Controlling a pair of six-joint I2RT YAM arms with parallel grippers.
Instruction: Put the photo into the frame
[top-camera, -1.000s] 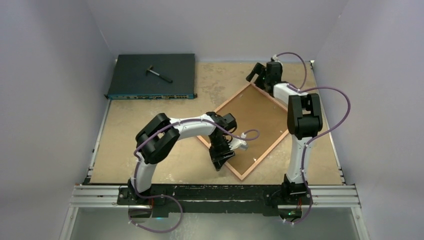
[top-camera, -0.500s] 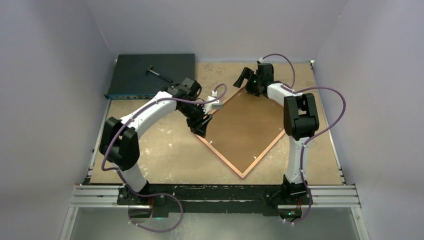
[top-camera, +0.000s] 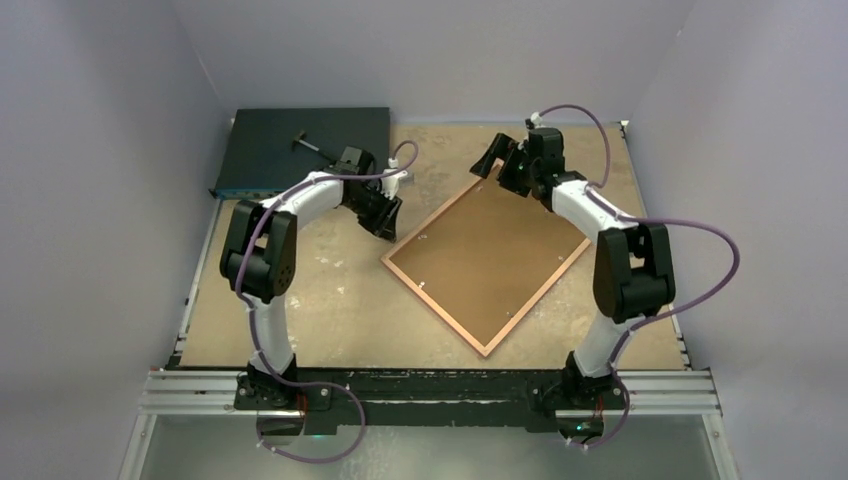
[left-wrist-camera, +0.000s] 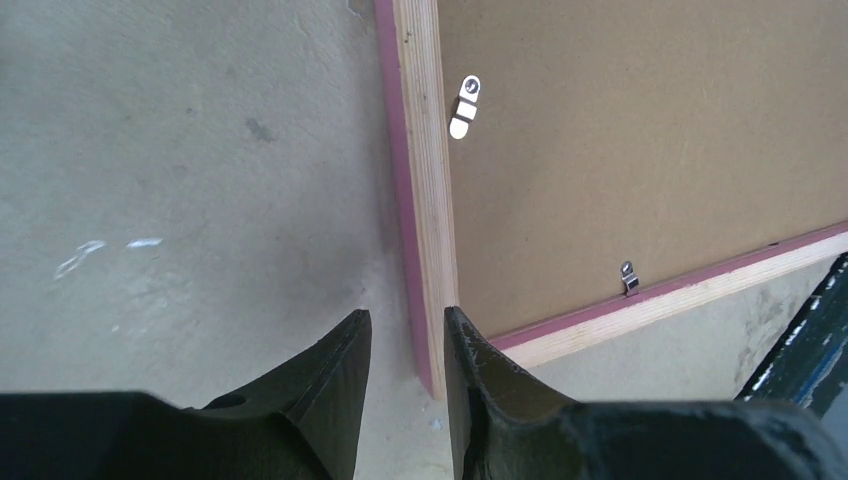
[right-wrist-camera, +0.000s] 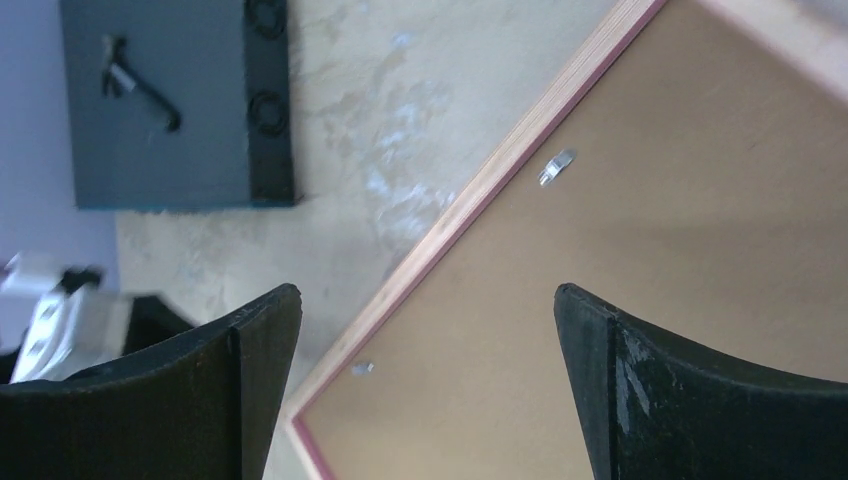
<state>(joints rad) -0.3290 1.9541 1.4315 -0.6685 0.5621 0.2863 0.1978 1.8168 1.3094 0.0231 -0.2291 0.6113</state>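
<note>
Pink-bordered rectangular picture frame (left-wrist-camera: 428, 200) lies face down on the worn tan desk (top-camera: 320, 310), turned cornerwise like a diamond. Its pale wooden back faces up, and a flat brown backing board (top-camera: 487, 262) sits inside it. Small silver metal clips (left-wrist-camera: 464, 105) lie along the board's edges. The left gripper (left-wrist-camera: 405, 318) hangs just outside the frame's left corner. Its black fingers (left-wrist-camera: 340, 360) are only a little apart and clamp nothing. The right gripper (right-wrist-camera: 425, 295) hovers over the frame's far corner with its fingers spread wide and nothing between them. Beyond the frame's left corner, well apart from it, sits a dark flat electronics box (top-camera: 290, 165) with a small black tool (top-camera: 315, 148) on top.
</note>
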